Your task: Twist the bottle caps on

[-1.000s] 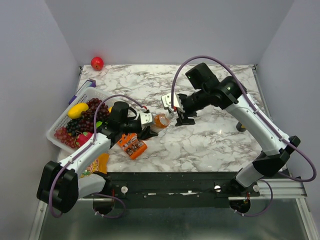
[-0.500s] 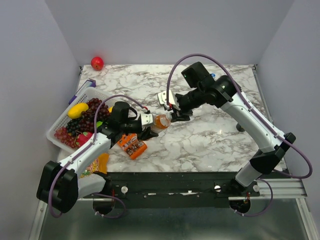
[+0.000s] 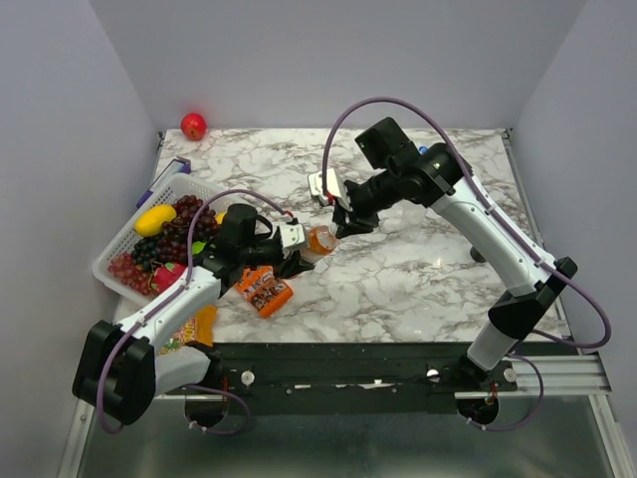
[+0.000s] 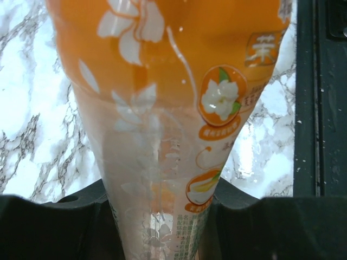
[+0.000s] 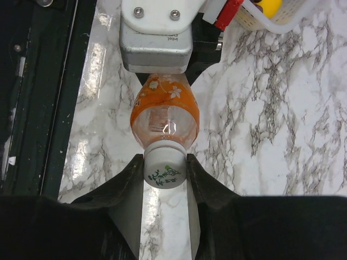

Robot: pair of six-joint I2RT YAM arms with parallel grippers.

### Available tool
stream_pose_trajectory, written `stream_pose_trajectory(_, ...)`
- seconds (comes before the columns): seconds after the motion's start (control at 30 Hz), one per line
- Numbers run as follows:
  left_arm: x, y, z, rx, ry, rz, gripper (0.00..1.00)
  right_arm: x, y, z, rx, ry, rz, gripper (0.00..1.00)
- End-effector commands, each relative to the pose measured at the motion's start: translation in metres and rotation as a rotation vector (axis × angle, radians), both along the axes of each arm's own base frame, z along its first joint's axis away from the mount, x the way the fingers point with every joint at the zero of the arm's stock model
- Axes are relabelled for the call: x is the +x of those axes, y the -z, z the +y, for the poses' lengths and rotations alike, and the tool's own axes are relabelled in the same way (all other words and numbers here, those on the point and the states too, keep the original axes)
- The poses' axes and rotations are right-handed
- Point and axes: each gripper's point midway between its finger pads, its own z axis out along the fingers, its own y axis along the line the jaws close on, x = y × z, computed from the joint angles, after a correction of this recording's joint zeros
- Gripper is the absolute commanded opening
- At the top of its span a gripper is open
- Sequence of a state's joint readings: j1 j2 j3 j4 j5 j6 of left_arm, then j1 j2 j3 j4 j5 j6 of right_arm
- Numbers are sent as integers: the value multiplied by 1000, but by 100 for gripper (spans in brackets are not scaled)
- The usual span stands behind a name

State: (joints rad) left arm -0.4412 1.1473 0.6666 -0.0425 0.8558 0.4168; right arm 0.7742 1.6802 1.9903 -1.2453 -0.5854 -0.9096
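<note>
A small clear bottle (image 3: pixel 320 239) with an orange label lies tipped between the two arms. My left gripper (image 3: pixel 298 262) is shut on its body; in the left wrist view the bottle (image 4: pixel 173 108) fills the space between the dark fingers of that gripper (image 4: pixel 162 216). A whitish bottle cap (image 5: pixel 165 169) with green print sits on the bottle's neck (image 5: pixel 165 111). My right gripper (image 5: pixel 165 165) is shut on this cap, one finger touching each side. From above, the right gripper (image 3: pixel 342 224) meets the bottle's right end. The other bottles are out of view.
A white basket (image 3: pixel 111 261) of grapes and other fruit stands at the left. An orange snack packet (image 3: pixel 263 290) lies by the left arm. A red apple (image 3: pixel 193 125) rests at the back left corner. A small blue thing (image 3: pixel 424 150) shows behind the right arm.
My right gripper has moved left and back to the bottle's neck and closed from wide open onto the cap. The left gripper and bottle have stayed put.
</note>
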Motion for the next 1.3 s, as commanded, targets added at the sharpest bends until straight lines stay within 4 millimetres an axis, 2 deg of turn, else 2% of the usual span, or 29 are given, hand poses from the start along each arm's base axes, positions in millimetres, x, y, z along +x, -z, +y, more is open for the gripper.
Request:
stream_pose_trajectory(0.0, 24, -38, -4, -89, -123, -164, 0, -12, 15, 7, -32, 68, 178, 19)
stream_pose_trajectory(0.17, 34, -49, 0, -113, -206, -222, 0, -11, 19, 8, -33, 106, 205, 17)
stream_pose_trajectory(0.6, 29, -43, 0, -136, -226, -180, 0, -5, 17, 9, -31, 124, 186, 12)
stream_pose_trajectory(0.8, 35, -42, 0, -126, -275, -195, 0, -2, 8, 19, 15, 182, 224, 11)
stream_pose_trajectory(0.93, 34, -43, -2, -136, -268, -166, 0, 3, 13, 16, -4, 187, 201, 11)
stream_pose_trajectory(0.97, 30, -41, -4, -138, -254, -150, 4, 4, 16, 14, -16, 198, 193, 11)
stream_pose_trajectory(1.0, 29, -40, -5, -140, -249, -137, 20, 5, 15, 13, -16, 202, 188, 11)
stream_pose_trajectory(1.03, 28, -39, -5, -141, -245, -125, 29, 6, 15, 12, -14, 206, 182, 11)
stream_pose_trajectory(1.1, 20, -36, -9, -141, -202, -101, 38, 6, 17, 10, -15, 232, 186, 12)
stream_pose_trajectory(1.17, 17, -33, -11, -142, -183, -81, 34, 11, 5, 11, 30, 281, 172, 12)
stream_pose_trajectory(1.2, 15, -32, -13, -151, -171, -64, 15, 11, 3, 13, 44, 313, 196, 12)
stream_pose_trajectory(1.23, 14, -32, -15, -162, -164, -65, 4, 13, -3, 15, 67, 322, 189, 12)
stream_pose_trajectory(1.27, 14, -33, -17, -173, -158, -63, 0, 15, -7, 16, 76, 332, 185, 11)
